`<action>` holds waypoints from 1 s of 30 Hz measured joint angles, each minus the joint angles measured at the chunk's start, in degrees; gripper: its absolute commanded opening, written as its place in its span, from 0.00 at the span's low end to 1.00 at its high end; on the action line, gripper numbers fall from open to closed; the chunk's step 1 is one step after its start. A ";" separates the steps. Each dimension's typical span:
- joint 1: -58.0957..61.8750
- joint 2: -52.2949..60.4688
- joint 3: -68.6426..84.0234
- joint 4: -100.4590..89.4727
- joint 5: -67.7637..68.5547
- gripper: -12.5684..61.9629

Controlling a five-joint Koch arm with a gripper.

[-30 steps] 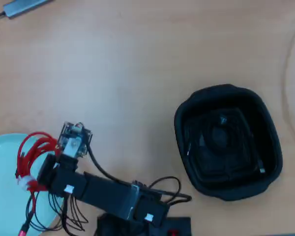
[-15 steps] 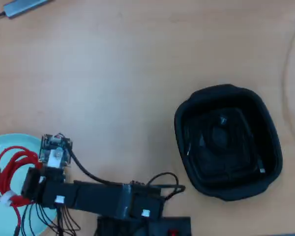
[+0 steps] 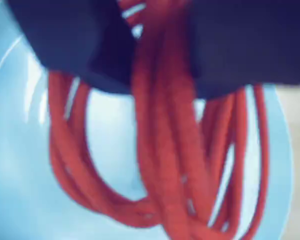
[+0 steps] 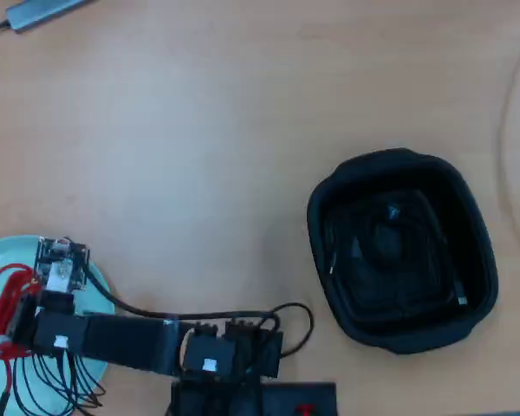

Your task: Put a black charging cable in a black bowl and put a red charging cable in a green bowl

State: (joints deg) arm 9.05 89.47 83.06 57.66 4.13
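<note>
While our pincer (image 3: 162, 55) starts to release the red charging cable (image 3: 165, 165) above the green bowl (image 3: 15, 200), loops dangle below it. Released carelessly, a strand might snag on the pincer or drape over the rim.

The arm reaches from its base at 6 o'clock toward 9 o'clock overhead; its gripper (image 3: 162, 55) is starting to open.

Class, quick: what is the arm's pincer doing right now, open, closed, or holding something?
Pincer: starting to open around the red charging cable, whose coil hangs over the green bowl.
</note>
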 measured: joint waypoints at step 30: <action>40.61 -1.67 -0.18 17.05 -4.04 0.77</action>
State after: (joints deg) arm 49.66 87.80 82.88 74.71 0.09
